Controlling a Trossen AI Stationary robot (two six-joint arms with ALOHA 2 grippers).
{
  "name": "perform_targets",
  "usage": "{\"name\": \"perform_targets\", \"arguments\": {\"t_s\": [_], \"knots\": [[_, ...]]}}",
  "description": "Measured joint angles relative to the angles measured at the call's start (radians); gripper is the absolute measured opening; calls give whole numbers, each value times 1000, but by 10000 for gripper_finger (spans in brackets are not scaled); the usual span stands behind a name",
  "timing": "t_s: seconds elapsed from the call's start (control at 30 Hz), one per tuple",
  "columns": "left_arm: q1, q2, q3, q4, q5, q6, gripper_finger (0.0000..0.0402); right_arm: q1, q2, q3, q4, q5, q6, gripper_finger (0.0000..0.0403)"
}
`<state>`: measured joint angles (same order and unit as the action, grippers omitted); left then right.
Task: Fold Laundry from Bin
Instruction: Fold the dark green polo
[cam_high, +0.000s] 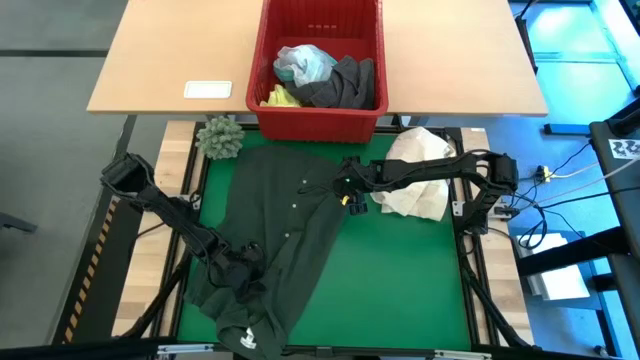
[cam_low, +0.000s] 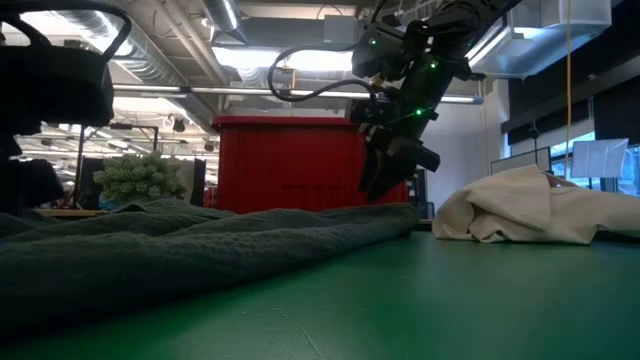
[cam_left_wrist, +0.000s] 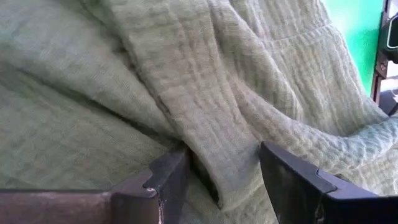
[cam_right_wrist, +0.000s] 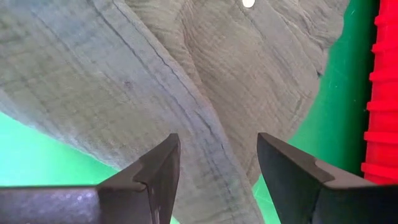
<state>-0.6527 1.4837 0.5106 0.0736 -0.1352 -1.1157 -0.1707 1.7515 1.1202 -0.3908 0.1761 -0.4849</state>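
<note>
A dark green-black shirt (cam_high: 290, 230) lies spread and rumpled on the green mat, its near end hanging over the near edge. My left gripper (cam_high: 243, 268) is low over the shirt's near left part. It is open, with a raised fold (cam_left_wrist: 217, 124) running between its fingers. My right gripper (cam_high: 352, 197) is open and hovers just above the shirt's far right edge (cam_right_wrist: 205, 137), clear of it in the low view (cam_low: 378, 185). The red bin (cam_high: 318, 122) stands at the far edge and holds grey (cam_high: 345, 85), turquoise (cam_high: 305, 62) and yellow (cam_high: 280, 97) laundry. My left gripper stands astride a raised fold of the shirt (cam_left_wrist: 217, 124), coming at it slanting down from above, one finger (cam_left_wrist: 171, 177) on each side. Whether the fingertips touch the cloth, I cannot tell.
A cream-white cloth bundle (cam_high: 420, 185) lies on the mat's far right, close to my right arm. A green spiky ball (cam_high: 220, 135) sits at the far left corner beside the bin. A white flat item (cam_high: 208, 90) lies on the wooden table. Bare mat (cam_high: 400, 280) shows at the near right.
</note>
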Motion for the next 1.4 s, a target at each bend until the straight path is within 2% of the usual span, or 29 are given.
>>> {"name": "perform_targets", "arguments": {"t_s": [0.13, 0.47, 0.63, 0.97, 1.4], "knots": [[0, -4, 0, -1, 1, 8, 168, 0, 0, 0, -1, -1, -19, 209], [-3, -42, -1, 28, 30, 23, 53, -76, 0, 0, -2, -73, -20, 209], [-9, -65, -1, 30, 46, 49, 11, -119, 0, 0, -5, -170, -20, 209], [-1, -73, -1, 32, 89, 53, 10, -138, 0, -16, -36, -230, -118, 209], [88, -73, -1, 44, 196, 131, 15, -138, 0, -70, -28, -230, -91, 209]]}}
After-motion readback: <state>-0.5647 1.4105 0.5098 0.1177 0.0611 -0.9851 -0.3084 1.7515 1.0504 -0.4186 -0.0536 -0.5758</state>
